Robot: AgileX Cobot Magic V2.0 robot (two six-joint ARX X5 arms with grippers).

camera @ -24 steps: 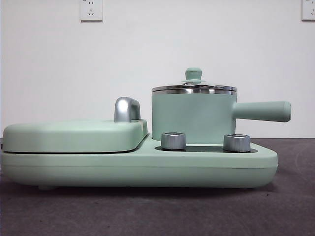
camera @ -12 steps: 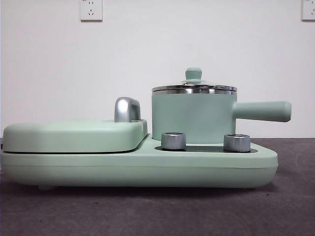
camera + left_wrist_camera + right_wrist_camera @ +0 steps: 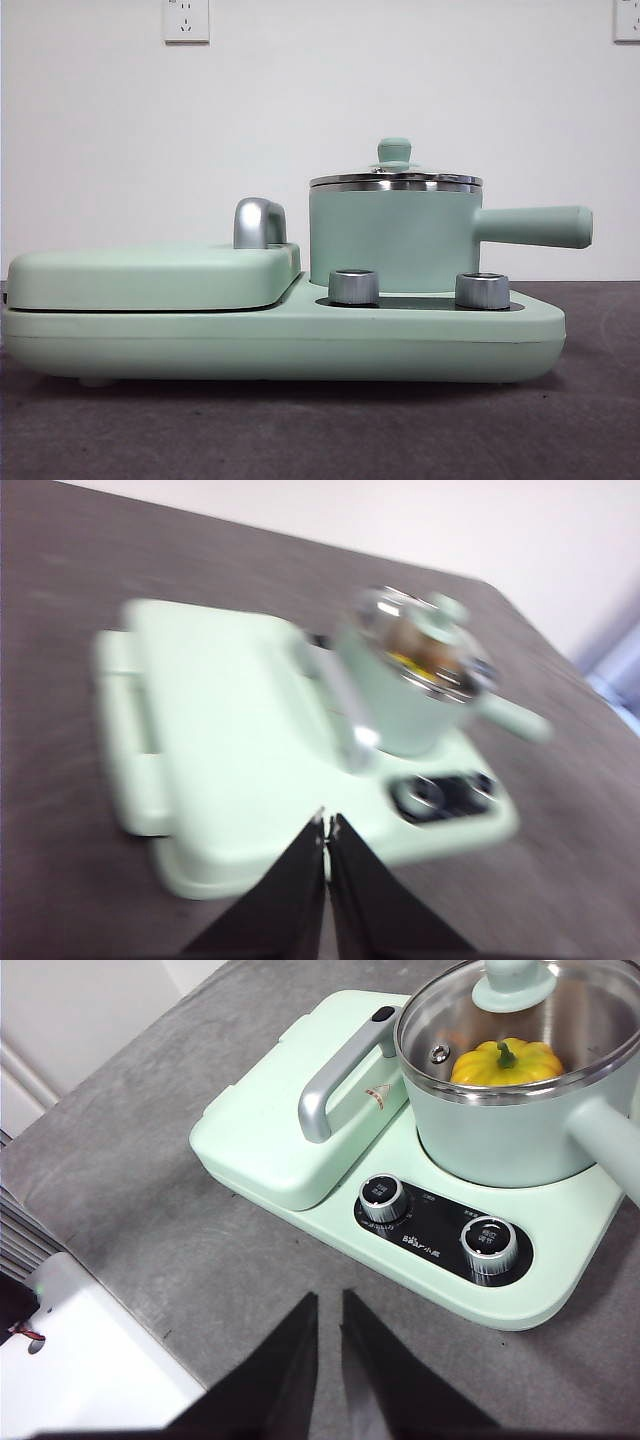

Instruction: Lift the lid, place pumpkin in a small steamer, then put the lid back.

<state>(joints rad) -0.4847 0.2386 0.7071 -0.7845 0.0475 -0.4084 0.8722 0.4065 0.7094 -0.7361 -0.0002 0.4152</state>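
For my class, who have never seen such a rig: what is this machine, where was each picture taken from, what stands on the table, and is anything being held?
This is a robot with two arms at a table, each ending in two black jaws. One picture looks level across the table from a low camera; the other two come from cameras on the wrists, so each shows its own jaws rising from the bottom edge.

On the dark table stands a mint-green appliance base with two silver knobs. On it sit a flat griddle cover and the small steamer. The lid is on the steamer, and the pumpkin shows through its glass.

Nothing is held. The left gripper has its jaws together; the right gripper shows a narrow gap. Both hang short of the appliance.
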